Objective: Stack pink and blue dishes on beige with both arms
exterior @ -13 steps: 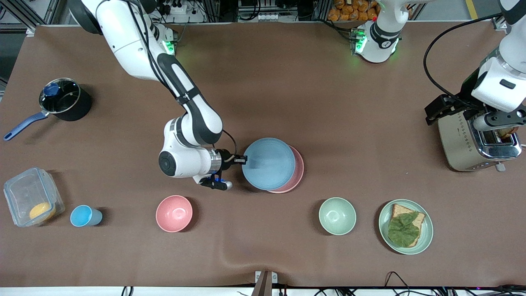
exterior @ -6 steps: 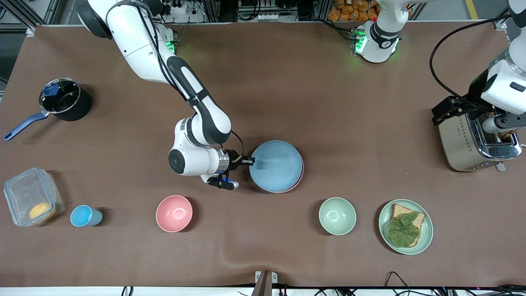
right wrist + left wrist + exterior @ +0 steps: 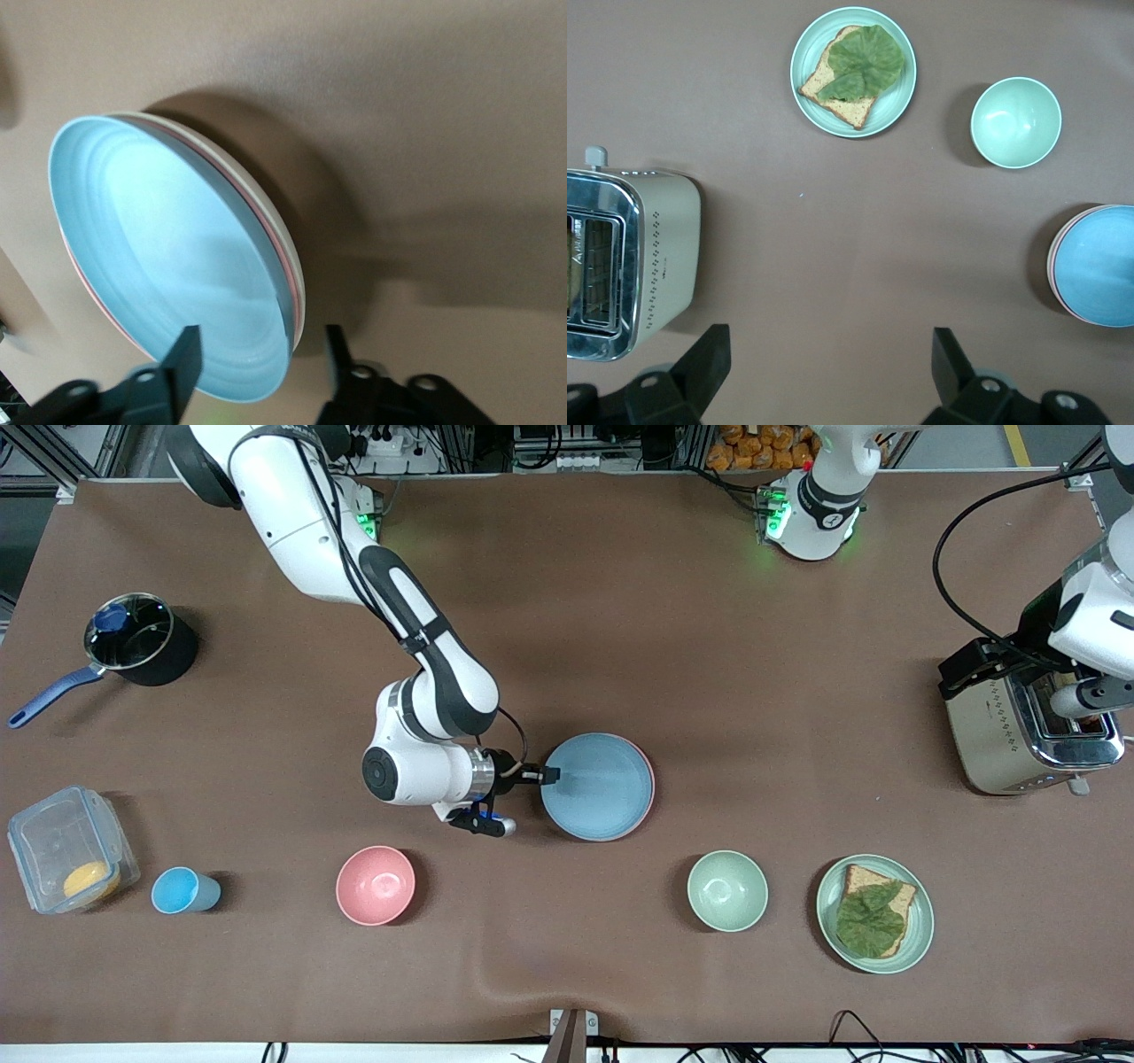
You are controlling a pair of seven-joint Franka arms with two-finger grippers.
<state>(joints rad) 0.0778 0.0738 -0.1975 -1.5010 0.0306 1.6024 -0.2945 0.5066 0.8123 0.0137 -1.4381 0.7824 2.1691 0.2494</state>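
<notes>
Stacked mid-worktop [image 3: 673,646]: blue plate [image 3: 598,786] uppermost, a thin crescent of the pink plate [image 3: 653,779] peeking out at the edge toward the left arm's end, and under both, in the right wrist view, the cream rim of the beige plate [image 3: 282,232]. Lying flat and nearly concentric, all three. Right pincer [image 3: 549,777] low at the stack's rim on the side toward the right arm's end, its fingers [image 3: 186,350] spread and straddling the rim, one over the blue plate's inside, the other outside the stack; hard to tell whether either pad touches, though seemingly pinching nothing. Left pincer [image 3: 830,335] up in the air over the toaster [image 3: 1001,735] at the left arm's end, waiting, fingers spread wide and empty. Nearer the front camera than the stack: a pink bowl [image 3: 376,885] and a green bowl [image 3: 727,890], with a pale green plate [image 3: 921,921] carrying bread and a leaf just beside the green bowl. Toward the right arm's end: a small blue cup [image 3: 182,890], a clear lidded box [image 3: 53,841] and a dark saucepan [image 3: 142,642].
</notes>
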